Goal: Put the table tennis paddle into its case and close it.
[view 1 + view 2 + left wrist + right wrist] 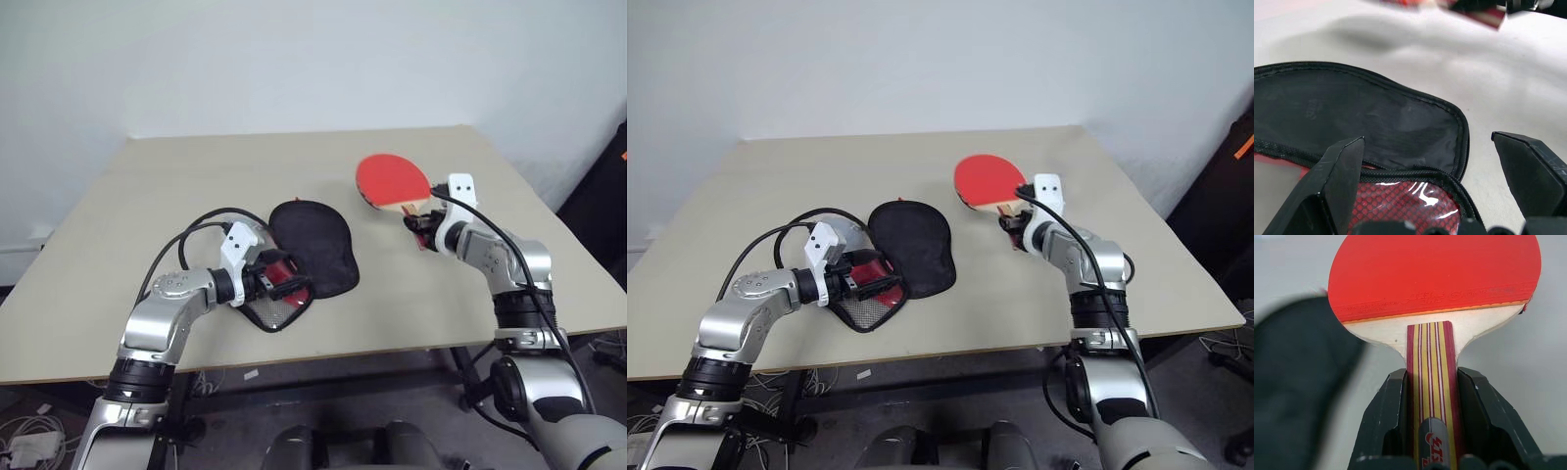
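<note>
Table tennis paddle (1435,281): round red rubber face, striped light wooden handle clamped between right gripper (1432,396) fingers, lifted over beige table (147,196). Soft zip case (312,243) lying unzipped on table, black flap spread, red mesh side visible in left wrist view. Left gripper (1440,171) fingers wide apart over case's edge.

Lab-like room: bare table (147,294), blank white wall (294,59).
</note>
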